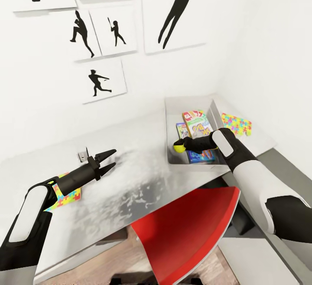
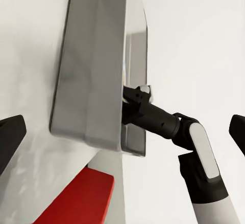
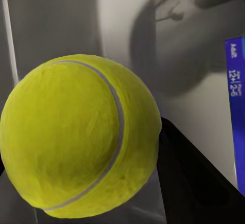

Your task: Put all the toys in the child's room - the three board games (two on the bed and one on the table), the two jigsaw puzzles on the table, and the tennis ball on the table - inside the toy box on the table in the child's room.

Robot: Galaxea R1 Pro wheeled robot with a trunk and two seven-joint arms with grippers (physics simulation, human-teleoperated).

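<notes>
At the right-centre of the head view, the right gripper [image 1: 179, 146] is clamped on the small yellow-green tennis ball [image 1: 177, 147], held over the near-left part of the shallow light grey toy box [image 1: 173, 116]. The box's long axis runs away towards the white wall, and printed card game boxes [image 1: 197, 124] lie inside it. At lower left, the left gripper [image 1: 110, 159] hovers over the pale grey desk top [image 1: 143, 181], fingers apart. A multicoloured jigsaw board [image 1: 236, 124] lies just right of the box.
</notes>
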